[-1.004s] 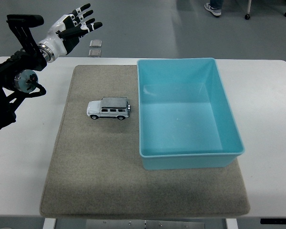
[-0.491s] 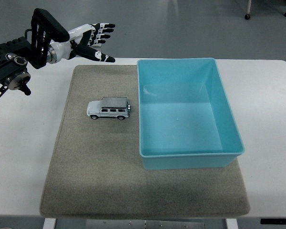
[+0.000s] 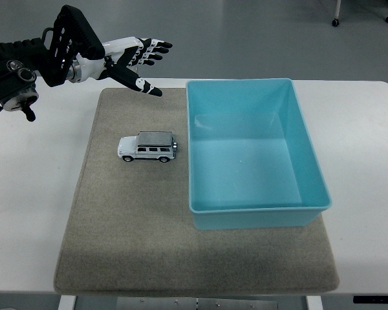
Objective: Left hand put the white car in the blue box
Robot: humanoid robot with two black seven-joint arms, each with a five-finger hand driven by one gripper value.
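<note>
A small white toy car stands on its wheels on a grey-brown mat, just left of a light blue box. The box is open at the top and has nothing in it. My left hand reaches in from the upper left, above the mat's far edge and behind the car. Its fingers are spread and hold nothing. It is well apart from the car. My right arm does not show.
The mat lies on a white table, and the box rests on the mat's right part. Grey floor lies beyond the table's far edge.
My left arm has swung right and towards me, bringing the open hand from the far left corner to above the mat's far edge. The car and the box have not moved.
</note>
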